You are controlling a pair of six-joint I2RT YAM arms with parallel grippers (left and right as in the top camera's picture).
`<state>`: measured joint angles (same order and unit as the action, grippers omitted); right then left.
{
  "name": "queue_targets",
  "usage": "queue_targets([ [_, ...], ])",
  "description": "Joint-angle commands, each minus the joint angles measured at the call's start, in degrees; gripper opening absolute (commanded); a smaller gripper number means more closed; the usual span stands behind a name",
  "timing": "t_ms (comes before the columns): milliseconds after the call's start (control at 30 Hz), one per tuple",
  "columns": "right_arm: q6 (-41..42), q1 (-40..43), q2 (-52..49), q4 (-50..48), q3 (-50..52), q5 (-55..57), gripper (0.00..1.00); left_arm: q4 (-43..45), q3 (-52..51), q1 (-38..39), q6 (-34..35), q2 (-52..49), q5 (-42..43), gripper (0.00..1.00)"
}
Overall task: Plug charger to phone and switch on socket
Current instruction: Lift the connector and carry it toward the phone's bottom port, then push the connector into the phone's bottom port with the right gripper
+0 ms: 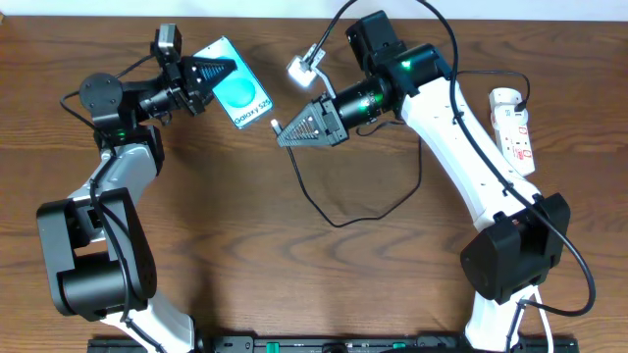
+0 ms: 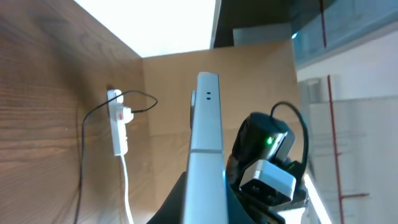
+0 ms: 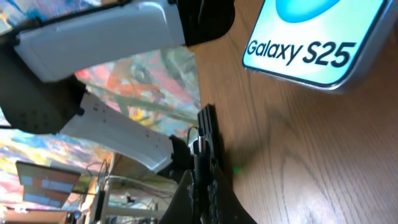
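Note:
The phone [image 1: 238,96] has a cyan screen and is held tilted above the table at the back left. My left gripper [image 1: 216,71] is shut on its far end. In the left wrist view the phone [image 2: 205,124] shows edge-on between the jaws [image 2: 205,202]. My right gripper [image 1: 292,129] is shut on the charger, whose small plug tip [image 1: 278,126] sits a short gap to the right of the phone's near end. In the right wrist view the plug [image 3: 206,130] sticks out of the fingers [image 3: 207,180] and points past the phone's "Galaxy S25" end [image 3: 317,43]. The socket [image 1: 513,126] lies at the far right.
The black charger cable [image 1: 339,222] loops over the middle of the table toward the socket. The socket [image 2: 116,121] and its white cord [image 2: 126,180] also show in the left wrist view. The left arm's body [image 3: 106,31] fills the upper left of the right wrist view.

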<state>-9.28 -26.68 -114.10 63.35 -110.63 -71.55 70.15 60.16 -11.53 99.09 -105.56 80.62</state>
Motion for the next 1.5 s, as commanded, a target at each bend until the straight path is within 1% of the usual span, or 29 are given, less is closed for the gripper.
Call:
queue_targets([
  [0, 5.05, 0.33, 0.09, -2.01, -1.03, -2.49, 0.01, 0.70, 2.12, -0.35, 3.37, 0.44, -3.52, 0.07],
  [67, 7.19, 0.33, 0.09, -3.34, -1.01, -1.49, 0.01, 0.96, 2.12, -0.35, 4.96, 0.44, -3.91, 0.07],
  [167, 9.94, 0.20, 0.09, -4.20, -1.01, 1.09, 0.01, 3.72, 2.12, -0.37, 4.96, 0.44, -4.20, 0.07],
  [233, 10.99, 0.22, 0.07, -4.28, -1.01, 1.11, 0.01, 5.84, 2.12, -0.35, 5.25, 0.44, -4.22, 0.07],
  [333, 11.19, 0.17, 0.04, -4.35, -0.98, -0.07, 0.01, 6.29, 2.12, -0.42, 5.79, 0.44, -4.17, 0.07],
  [567, 10.73, 0.00, -3.30, -7.06, 0.24, -7.23, 0.01, 6.29, 2.12, -1.79, 5.79, 0.44, -4.15, 0.07],
  [733, 7.08, -0.13, -6.78, -7.08, 0.28, -14.93, 0.01, 6.29, 2.12, -3.48, 5.90, 0.44, -3.85, 0.07],
  [900, 5.07, -1.11, -8.09, -7.06, 0.28, -15.19, 0.01, 6.29, 2.12, -3.67, 5.97, 0.44, -3.10, 0.07],
  [967, 4.90, -1.57, -8.09, -7.08, 0.28, -15.15, 0.01, 6.29, 2.12, -3.67, 5.92, 0.44, -2.67, 0.07],
  [1133, 4.94, -2.14, -8.09, -7.02, 0.28, -13.18, 0.01, 6.27, 2.12, -3.67, 5.31, 0.44, 1.95, 0.07],
  [1333, 4.94, -2.32, -8.09, -6.97, 0.28, -12.52, 0.01, 6.25, 2.12, -3.67, 4.92, 0.44, 4.33, 0.07],
  [1467, 4.98, -2.32, -8.09, -6.91, 0.28, -11.41, 0.01, 6.25, 2.12, -3.54, 4.90, 0.44, 4.46, 0.07],
])
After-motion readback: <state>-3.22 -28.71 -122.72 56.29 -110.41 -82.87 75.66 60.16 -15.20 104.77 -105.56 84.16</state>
